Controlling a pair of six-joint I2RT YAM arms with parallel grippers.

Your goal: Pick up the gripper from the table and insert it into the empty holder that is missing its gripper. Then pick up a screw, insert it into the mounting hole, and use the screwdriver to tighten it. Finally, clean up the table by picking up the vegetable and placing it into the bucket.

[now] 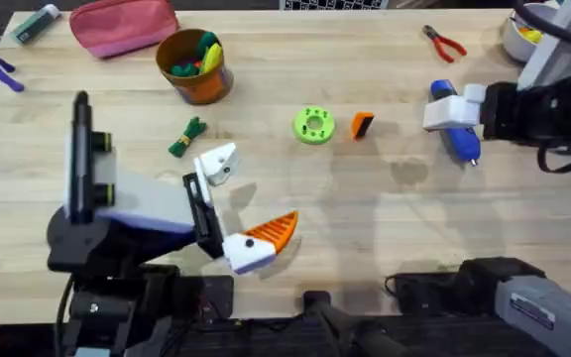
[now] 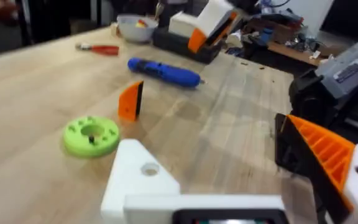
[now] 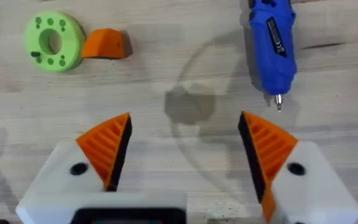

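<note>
Left gripper: low and left of centre in the overhead frame, jaws spread apart and holding nothing. One finger wears its orange ribbed tip; the other is the bare white holder, its mounting hole showing in the left wrist view.
Orange wedge: the missing gripper tip, standing on the wood at centre frame, just right of the green disc. It looks light, stiff plastic, with ribs on one face that should give some bite. I judge the flat sides the best place to pinch it, since the taper could squirt out of a loose grasp.
Right gripper: at the right edge of the overhead frame, released, both orange tips wide over bare table.
Blue screwdriver: lying flat by the right gripper, metal tip toward the near edge. Smooth, round, likely to roll; grip mid-body.
Vegetable bundle: left of centre, small and probably soft.
Bucket: upper left, upright, toys inside.
</note>
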